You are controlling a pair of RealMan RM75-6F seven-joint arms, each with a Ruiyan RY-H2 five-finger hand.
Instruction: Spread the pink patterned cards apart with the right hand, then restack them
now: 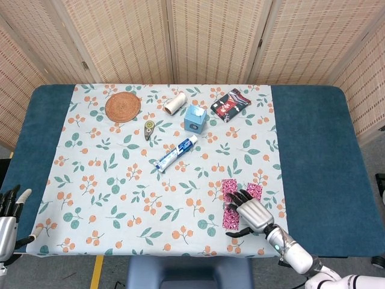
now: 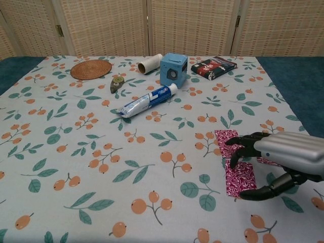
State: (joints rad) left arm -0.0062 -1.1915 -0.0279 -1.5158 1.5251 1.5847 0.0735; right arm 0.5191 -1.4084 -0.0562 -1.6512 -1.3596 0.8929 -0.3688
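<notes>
Three pink patterned cards lie near the front right of the floral cloth: two end to end and one just to their right. My right hand hovers low over them, palm down and fingers spread and curved. Its dark fingertips are over the end-to-end pair's middle; whether they touch it I cannot tell. The hand hides most of the rightmost card in the chest view. It holds nothing. My left hand is off the front left corner of the table, fingers apart and empty.
At the back of the cloth sit a woven coaster, a pale roll, a blue box, a dark red packet, a small tape dispenser and a toothpaste tube. Blue table bands flank the cloth.
</notes>
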